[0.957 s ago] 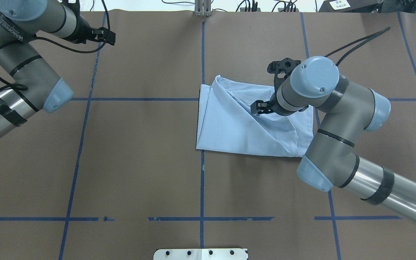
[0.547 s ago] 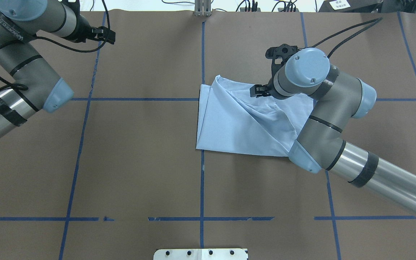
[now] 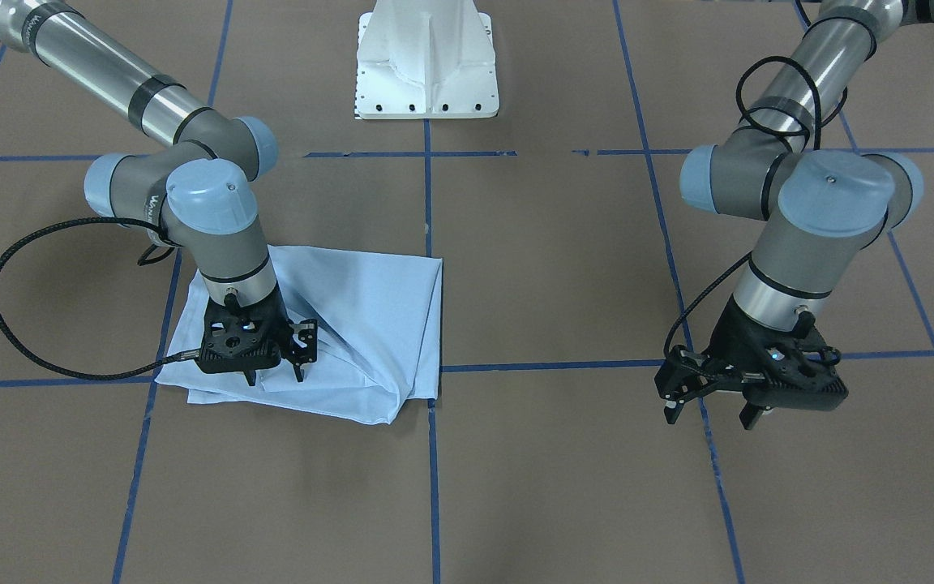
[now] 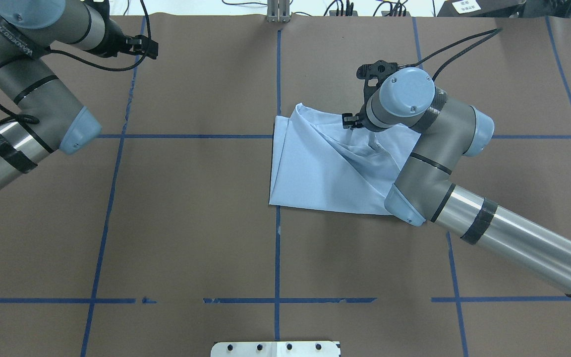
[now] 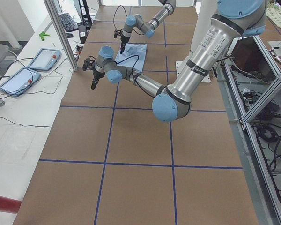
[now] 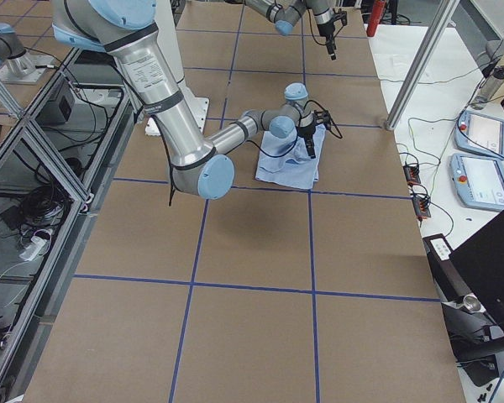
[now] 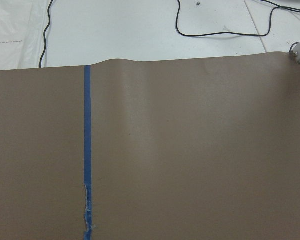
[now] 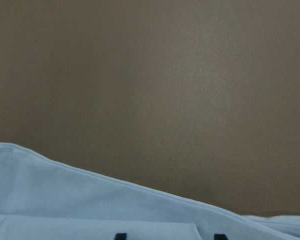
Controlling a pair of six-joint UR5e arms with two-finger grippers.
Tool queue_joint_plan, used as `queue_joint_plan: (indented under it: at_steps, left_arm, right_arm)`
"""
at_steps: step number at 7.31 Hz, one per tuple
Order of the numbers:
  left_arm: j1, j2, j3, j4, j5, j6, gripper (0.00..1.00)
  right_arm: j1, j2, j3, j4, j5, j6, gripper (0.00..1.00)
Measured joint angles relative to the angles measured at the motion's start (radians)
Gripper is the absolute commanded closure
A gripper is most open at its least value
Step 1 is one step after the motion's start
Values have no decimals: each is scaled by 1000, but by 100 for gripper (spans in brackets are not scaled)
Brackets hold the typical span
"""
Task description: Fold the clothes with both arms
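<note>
Hanging over T-shirt (image 3: 370,308) edge, right tool (image 3: 275,377)

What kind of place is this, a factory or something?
Most likely a robotics research lab rather than a factory. A left arm and a right arm work over a paper-covered table marked with a blue tape grid. A T-shirt lies on it, and control tablets with loose cables sit alongside.

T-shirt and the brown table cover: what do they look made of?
T-shirt: thin woven or knit cloth, light blue, matte; it drapes in soft creases and folds flat. Table cover: probably paper or thin sheet, brown, matte; its far edge buckles up in the left wrist view.
</note>
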Motion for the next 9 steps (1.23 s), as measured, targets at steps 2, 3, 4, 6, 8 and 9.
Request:
queue_joint_plan:
  at_steps: [2,3,4,6,8,9]
  left_arm:
    - [0,0,-5,0,1,0,0]
    - [0,0,-11,1,1,-1,0]
    - [0,0,-14,1,1,-1,0]
    - [0,-1,-15,2,1,-2,0]
    - [1,-1,-15,2,1,-2,0]
    - [0,0,-15,2,1,-1,0]
  right_arm:
    - [6,0,-7,1,14,-15,59]
    - [12,-1,-9,1,24,-22,83]
    - [18,-2,-14,1,30,-29,100]
    - [31,-1,-34,1,36,-52,100]
    - [37,3,-52,1,36,-62,100]
    - [39,12,-61,1,37,-63,76]
